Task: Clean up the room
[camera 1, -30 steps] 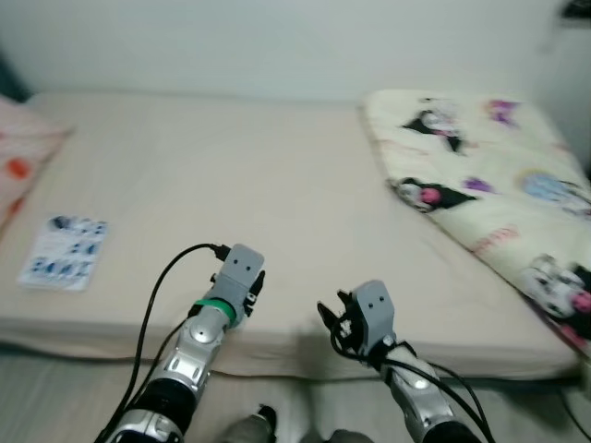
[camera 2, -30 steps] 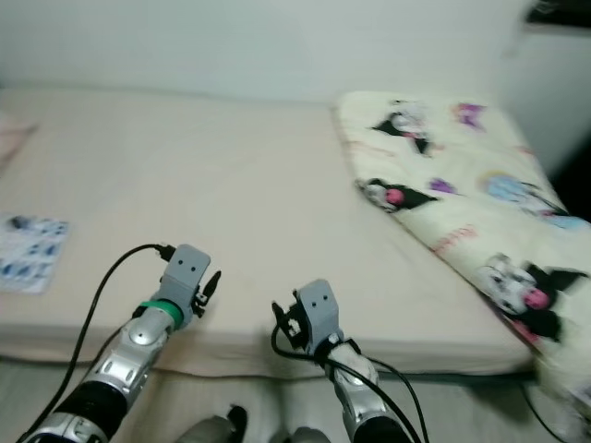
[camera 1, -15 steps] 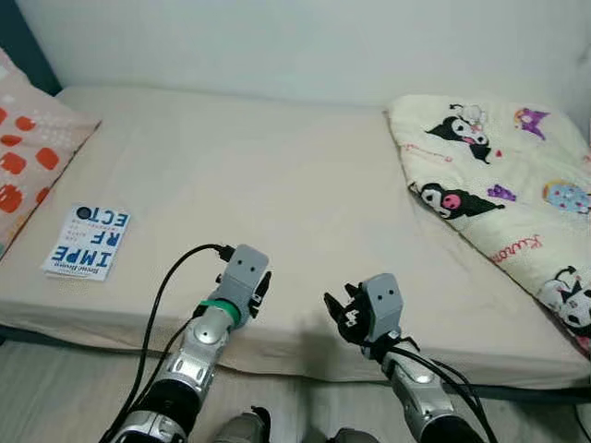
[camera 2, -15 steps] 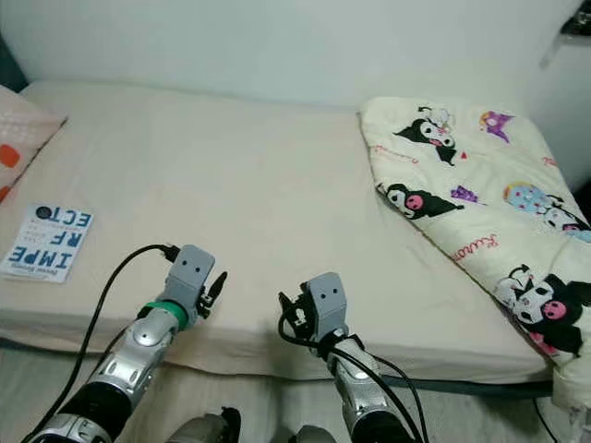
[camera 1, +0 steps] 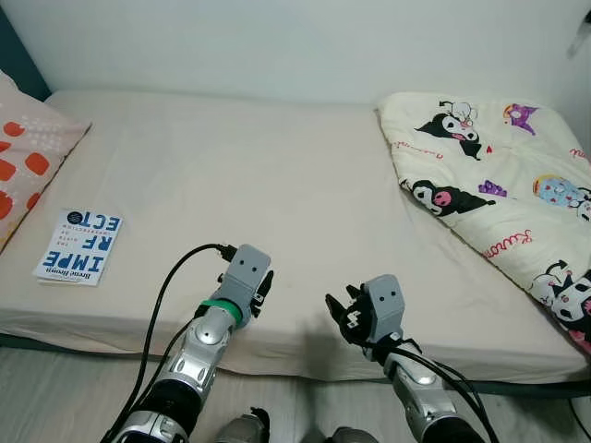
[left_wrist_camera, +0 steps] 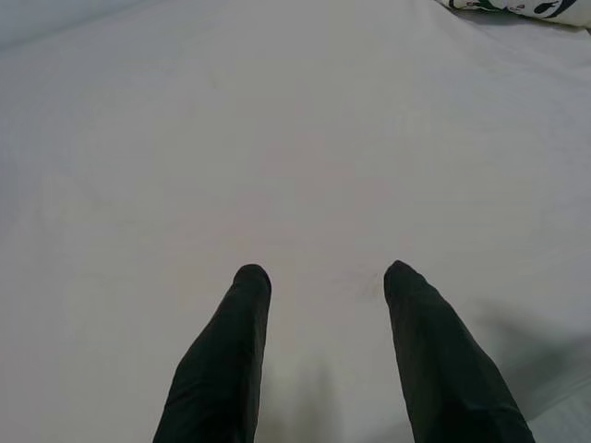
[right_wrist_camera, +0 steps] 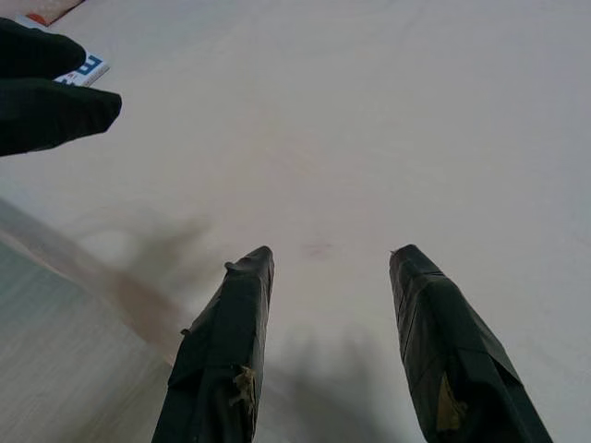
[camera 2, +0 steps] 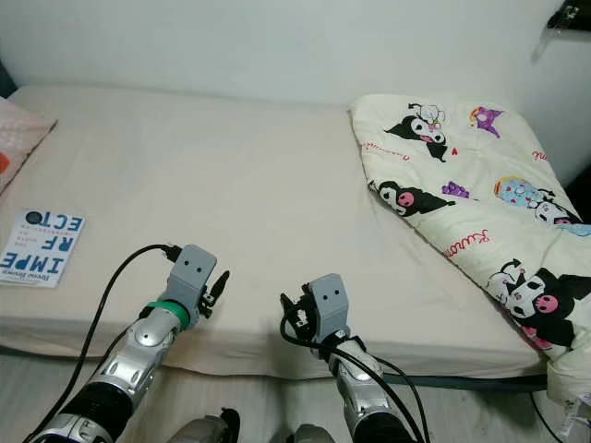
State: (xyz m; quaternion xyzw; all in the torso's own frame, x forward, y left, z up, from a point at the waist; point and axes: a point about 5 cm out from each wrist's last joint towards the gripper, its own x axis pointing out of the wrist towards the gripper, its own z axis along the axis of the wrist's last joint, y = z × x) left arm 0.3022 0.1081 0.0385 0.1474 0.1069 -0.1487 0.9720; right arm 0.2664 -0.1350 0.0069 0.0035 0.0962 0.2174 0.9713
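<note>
Left gripper (left_wrist_camera: 323, 277) and right gripper (right_wrist_camera: 328, 258) hover over the bed's (camera 1: 231, 166) near edge, both spread apart and empty. The book (camera 1: 79, 245) lies flat near the bed's left edge, beside the pillow (camera 1: 28, 166): probably light, stiff, best pinched at an overhanging cover edge. The blanket (camera 1: 489, 175), soft, is heaped on the bed's right

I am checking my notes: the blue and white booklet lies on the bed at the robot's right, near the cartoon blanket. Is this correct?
Not quite. The booklet lies at the robot's left, near the orange-spotted pillow; the left eye view shows it. The cartoon blanket is at the right.
</note>
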